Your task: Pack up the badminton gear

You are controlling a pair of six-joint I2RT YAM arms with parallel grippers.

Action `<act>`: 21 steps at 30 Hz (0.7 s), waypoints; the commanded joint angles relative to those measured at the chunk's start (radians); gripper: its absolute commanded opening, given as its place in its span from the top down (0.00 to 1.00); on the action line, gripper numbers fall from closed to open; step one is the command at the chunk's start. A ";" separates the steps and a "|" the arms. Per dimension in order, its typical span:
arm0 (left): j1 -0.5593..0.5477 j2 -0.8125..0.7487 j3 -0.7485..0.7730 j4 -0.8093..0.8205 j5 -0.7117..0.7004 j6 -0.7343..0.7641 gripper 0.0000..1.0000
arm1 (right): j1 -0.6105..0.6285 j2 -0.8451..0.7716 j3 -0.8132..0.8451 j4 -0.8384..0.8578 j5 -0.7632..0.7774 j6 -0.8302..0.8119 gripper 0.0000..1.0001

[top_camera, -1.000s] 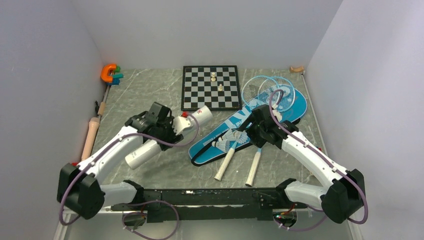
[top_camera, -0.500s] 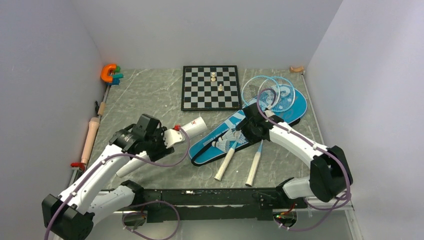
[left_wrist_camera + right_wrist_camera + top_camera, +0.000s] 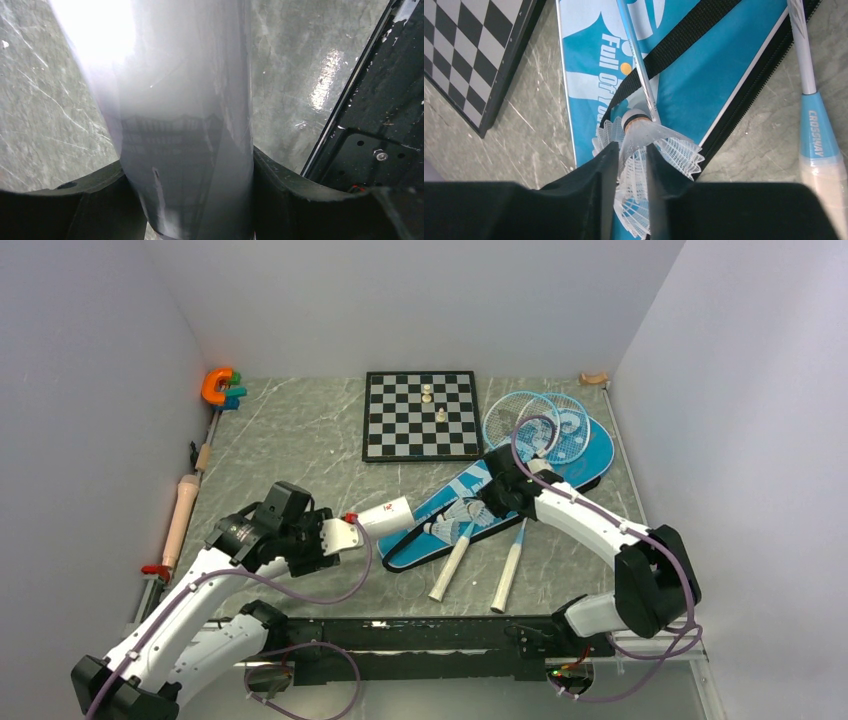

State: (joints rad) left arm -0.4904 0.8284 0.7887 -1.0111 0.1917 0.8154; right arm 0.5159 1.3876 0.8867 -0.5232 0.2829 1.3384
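My left gripper is shut on the long white tube and holds it off the table, its far end toward the bag; in the left wrist view the tube fills the space between my fingers. My right gripper is shut on a white shuttlecock above the blue "SPORT" bag, whose black strap shows in the right wrist view. More shuttlecocks lie on the bag. Two light-blue rackets lie across it, white handles toward the arms.
A black-and-white chessboard with two pieces sits at the back centre; its corner shows in the right wrist view. A tan rolling pin lies by the left wall. An orange toy sits at the back left. The black base rail runs along the near edge.
My left arm pulled back toward the near left, carrying the tube with it. My right gripper moved down onto the shuttlecocks.
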 commanded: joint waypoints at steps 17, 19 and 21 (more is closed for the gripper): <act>-0.025 -0.161 -0.090 0.148 0.101 0.124 0.35 | -0.005 -0.314 0.071 -0.140 0.039 -0.226 1.00; -0.027 -0.148 -0.093 0.165 0.110 0.119 0.36 | -0.007 -0.389 0.078 -0.153 -0.005 -0.288 1.00; -0.029 -0.140 -0.088 0.180 0.135 0.114 0.37 | -0.007 -0.444 0.082 -0.149 -0.103 -0.360 1.00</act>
State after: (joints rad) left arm -0.5125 0.6758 0.6918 -0.9192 0.2546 0.9035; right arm 0.5137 1.0485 0.9211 -0.6312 0.2901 1.1416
